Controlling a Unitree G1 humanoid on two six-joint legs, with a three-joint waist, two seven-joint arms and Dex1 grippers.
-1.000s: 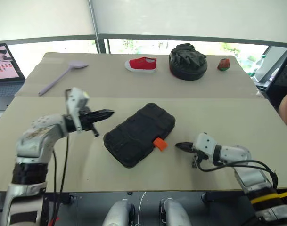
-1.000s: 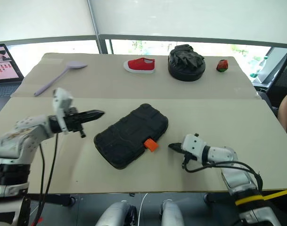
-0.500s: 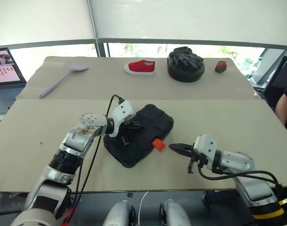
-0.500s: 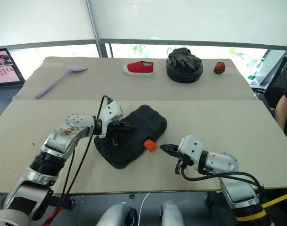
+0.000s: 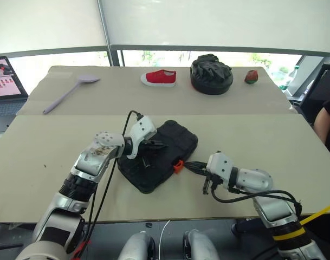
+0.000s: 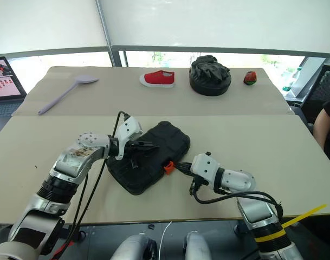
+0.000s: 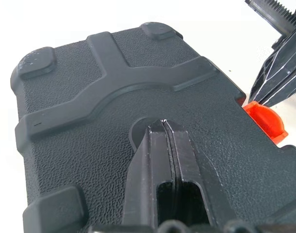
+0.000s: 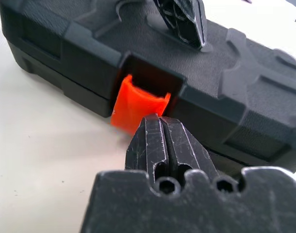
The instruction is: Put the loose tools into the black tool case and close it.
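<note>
Since a second ago, the left gripper has swung from beside the closed tool case onto its lid, fingers pressed together, tips on the lid's middle. The right gripper has crept inward; its fingers, also together, now sit against the orange latch. Count: one case, one latch, two grippers, one shoe, one spoon, one round bag.
</note>
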